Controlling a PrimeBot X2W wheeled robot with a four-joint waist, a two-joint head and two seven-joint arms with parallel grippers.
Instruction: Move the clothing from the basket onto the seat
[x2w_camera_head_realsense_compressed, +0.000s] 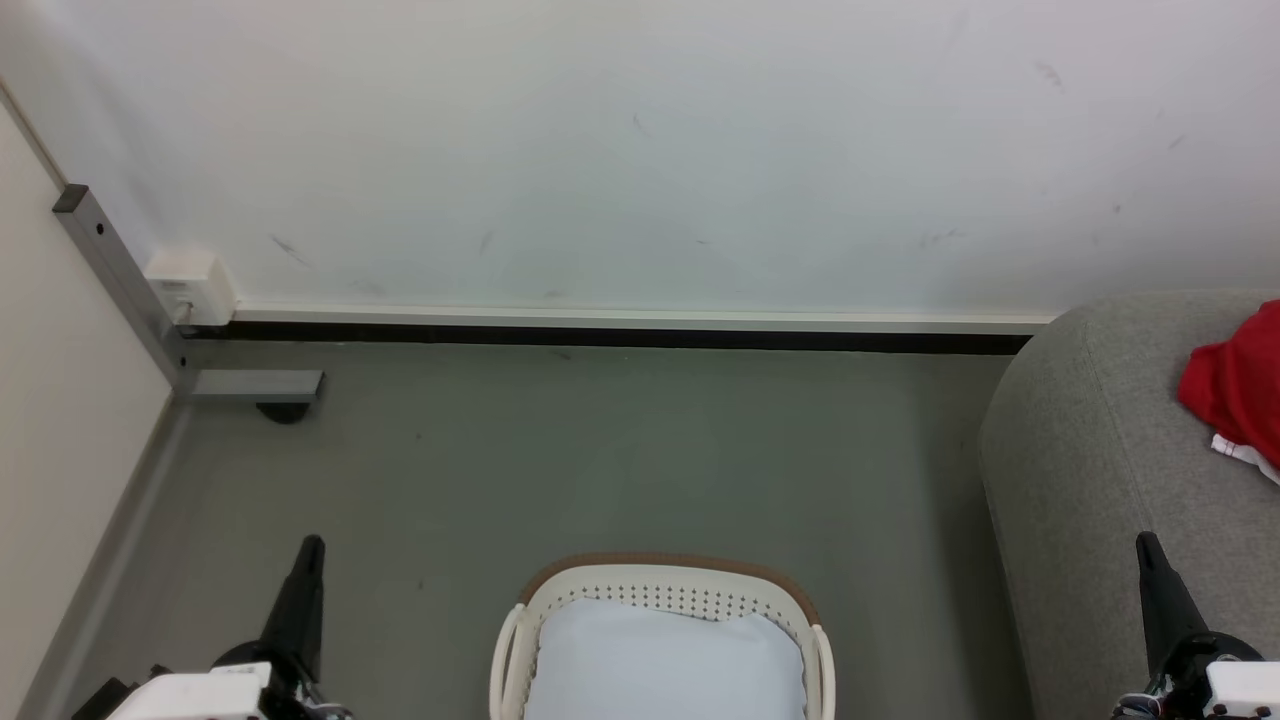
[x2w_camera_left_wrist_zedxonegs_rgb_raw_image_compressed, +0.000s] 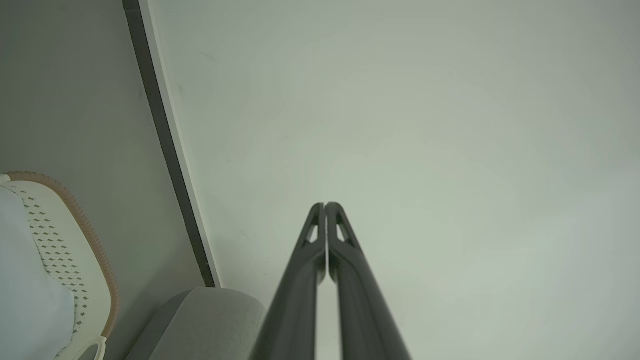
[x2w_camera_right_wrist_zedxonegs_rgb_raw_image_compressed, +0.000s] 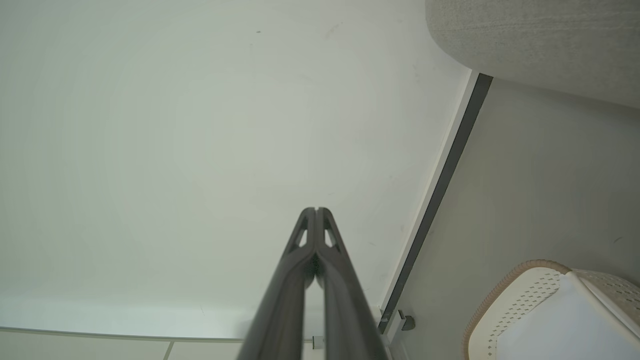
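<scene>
Garment on seat; arms parked

Left gripper (x2w_camera_head_realsense_compressed: 310, 548) and right gripper (x2w_camera_head_realsense_compressed: 1148, 548) sit low, jaws pressed together, holding nothing. Between them the basket (x2w_camera_head_realsense_compressed: 665, 563) holds a pale blue-white cloth (x2w_camera_head_realsense_compressed: 665, 660); no red shows in it. Farther right, the clothing (x2w_camera_head_realsense_compressed: 1240, 380) lies bunched on the seat (x2w_camera_head_realsense_compressed: 1080, 450). Judgement: transfer looks complete; best practice now is to hold both arms clear and leave the pale cloth alone. Basket's near half and much of the garment are cut off at the frame edge.
</scene>
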